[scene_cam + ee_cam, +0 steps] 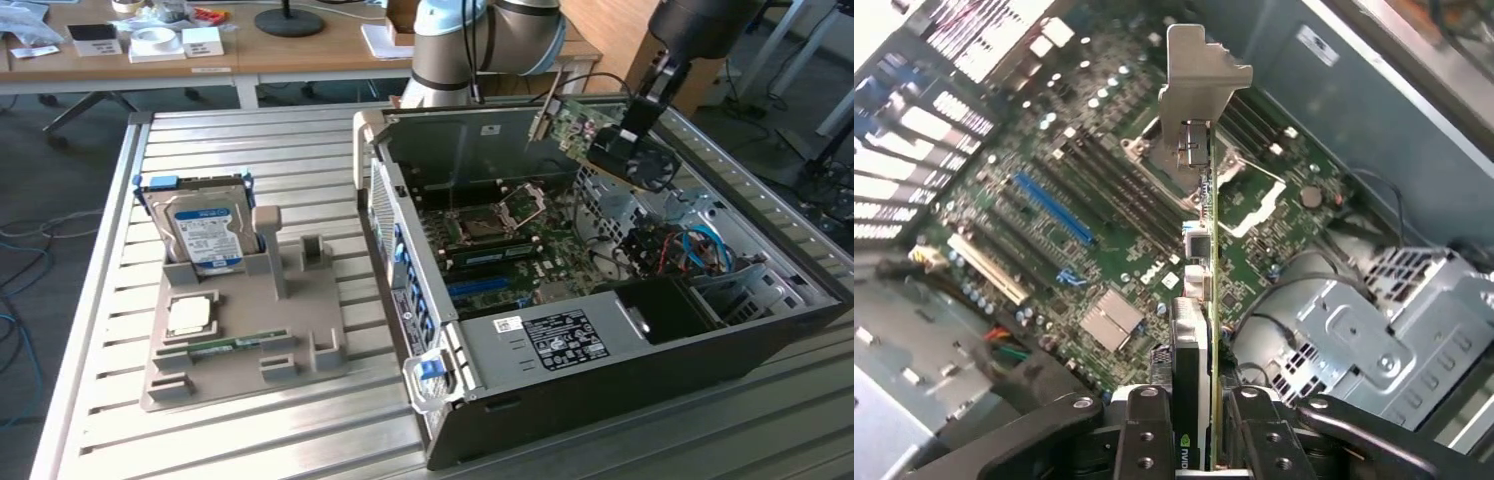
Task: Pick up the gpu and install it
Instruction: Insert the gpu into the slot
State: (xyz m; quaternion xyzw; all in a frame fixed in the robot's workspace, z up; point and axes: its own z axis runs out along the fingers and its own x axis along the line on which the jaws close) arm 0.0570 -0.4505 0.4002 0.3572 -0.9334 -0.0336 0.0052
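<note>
Transfer step: the tool point(625, 135), pinching the gpu point(574, 125) on edge, held it above the open case point(561, 400), at 1 o'clock of the motherboard point(514, 245), not yet seated; installation called for aligning its edge with a slot point(1054, 210).

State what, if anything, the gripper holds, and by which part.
The gripper holds the gpu, clamped across its two faces at the cooler end, opposite its metal bracket, above the open computer case.
</note>
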